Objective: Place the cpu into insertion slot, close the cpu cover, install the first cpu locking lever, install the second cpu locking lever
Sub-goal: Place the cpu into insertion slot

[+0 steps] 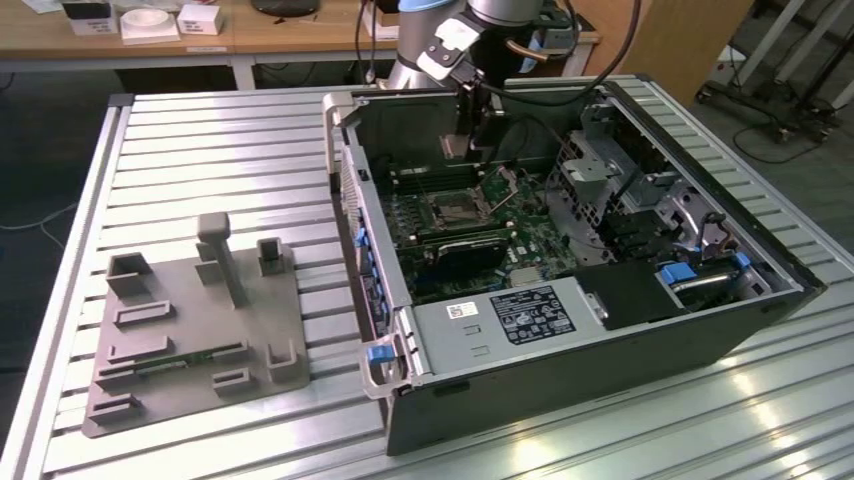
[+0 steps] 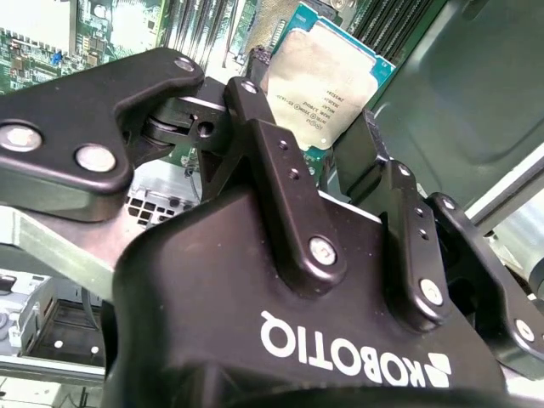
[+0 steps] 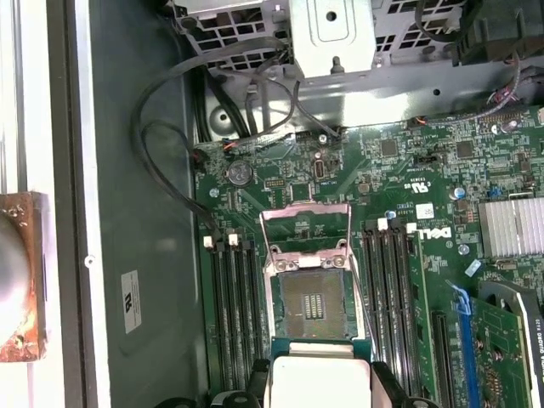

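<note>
Step in hand: the first one, chip to socket. The pincer (image 2: 308, 119) is drawn narrow and holds the chip (image 2: 327, 72), with its fingers (image 2: 263, 144) bearing on two opposite edges. The chip's metal top faces the second wrist camera.

In the first wrist view the chip hangs above the motherboard (image 3: 408, 170), just beside the socket (image 3: 313, 302). It is clear of the socket and not yet seated. The socket is bare. The cover (image 3: 304, 223) stands swung open on the side away from the chip.

Judgement: seating calls for the chip's edges squared to the socket rim, then a flat descent with no tilt. The contacts look easy to damage.
</note>
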Robot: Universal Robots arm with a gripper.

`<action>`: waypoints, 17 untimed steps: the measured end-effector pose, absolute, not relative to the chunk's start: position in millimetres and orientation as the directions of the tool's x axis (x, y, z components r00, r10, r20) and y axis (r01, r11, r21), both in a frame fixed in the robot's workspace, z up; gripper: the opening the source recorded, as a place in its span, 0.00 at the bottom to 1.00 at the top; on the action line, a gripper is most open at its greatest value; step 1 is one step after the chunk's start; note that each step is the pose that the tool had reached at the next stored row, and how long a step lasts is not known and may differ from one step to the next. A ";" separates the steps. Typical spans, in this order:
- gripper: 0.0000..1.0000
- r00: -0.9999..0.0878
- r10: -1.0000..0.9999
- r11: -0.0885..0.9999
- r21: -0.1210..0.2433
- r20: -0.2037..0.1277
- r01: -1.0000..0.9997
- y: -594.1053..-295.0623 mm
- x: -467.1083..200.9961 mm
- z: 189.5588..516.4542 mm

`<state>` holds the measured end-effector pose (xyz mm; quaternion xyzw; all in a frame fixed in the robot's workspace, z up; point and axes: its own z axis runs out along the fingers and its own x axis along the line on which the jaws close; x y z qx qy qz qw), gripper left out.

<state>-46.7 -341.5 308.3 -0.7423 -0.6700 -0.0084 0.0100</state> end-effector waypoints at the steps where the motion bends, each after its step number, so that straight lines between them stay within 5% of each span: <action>1: 0.54 0.102 0.994 -0.102 -0.004 0.026 0.995 -341.5 -46.7 308.3; 17: 0.54 0.130 0.991 -0.130 -0.004 0.026 0.991 -341.5 -46.7 307.4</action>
